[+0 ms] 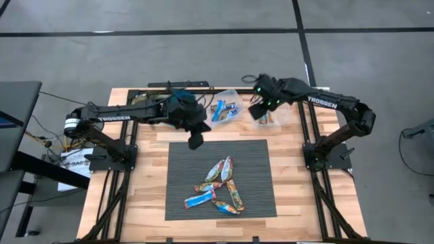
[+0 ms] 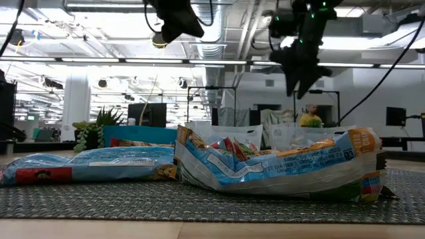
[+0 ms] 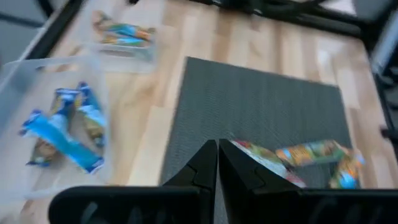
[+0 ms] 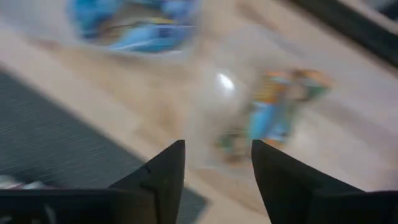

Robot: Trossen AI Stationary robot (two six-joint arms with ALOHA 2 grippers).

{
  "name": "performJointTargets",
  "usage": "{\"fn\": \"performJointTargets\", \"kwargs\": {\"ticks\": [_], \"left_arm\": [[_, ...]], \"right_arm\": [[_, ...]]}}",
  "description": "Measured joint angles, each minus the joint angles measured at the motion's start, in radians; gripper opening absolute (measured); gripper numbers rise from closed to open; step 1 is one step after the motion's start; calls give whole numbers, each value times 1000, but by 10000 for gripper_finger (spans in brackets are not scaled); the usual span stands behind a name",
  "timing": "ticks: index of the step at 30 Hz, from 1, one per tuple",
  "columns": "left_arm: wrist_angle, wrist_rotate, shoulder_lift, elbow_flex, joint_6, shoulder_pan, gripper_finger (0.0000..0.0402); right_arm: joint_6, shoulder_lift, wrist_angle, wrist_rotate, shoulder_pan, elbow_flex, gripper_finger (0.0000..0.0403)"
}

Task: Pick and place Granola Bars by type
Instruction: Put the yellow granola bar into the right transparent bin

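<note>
Several granola bars (image 1: 217, 186) lie in a loose pile on the dark mat, in blue, orange-brown and silvery-green wrappers; the low view shows them close up (image 2: 279, 166). Blue bars (image 1: 226, 109) (image 3: 62, 127) lie in a clear bin. Orange-brown and blue bars lie in a second clear bin. My left gripper (image 1: 195, 140) (image 3: 217, 168) (image 2: 176, 20) hangs shut and empty over the mat's far left corner. My right gripper (image 1: 261, 110) (image 4: 217, 165) (image 2: 299, 73) is open and empty above the second bin.
The dark ribbed mat (image 1: 203, 159) covers the middle of the wooden table (image 1: 146, 176). The two clear bins stand side by side beyond the mat's far edge. A teal bin (image 2: 133, 135) shows behind the pile in the low view. Bare wood lies left and right of the mat.
</note>
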Motion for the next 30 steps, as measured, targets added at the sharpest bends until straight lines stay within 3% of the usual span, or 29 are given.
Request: {"fn": "performJointTargets", "kwargs": {"ticks": [7,17,23,30], "left_arm": [[13,6,-27,-86,11,-76,9],[166,67,-87,-275,-44,-191,9],[153,69,-119,-321,-45,-235,9],[146,69,-141,-321,-35,-256,9]], "right_arm": [[232,0,66,-11,358,0,191],[752,131,149,-38,778,0,176],[917,299,355,-139,881,21,170],[901,474,334,-152,882,133,171]]}}
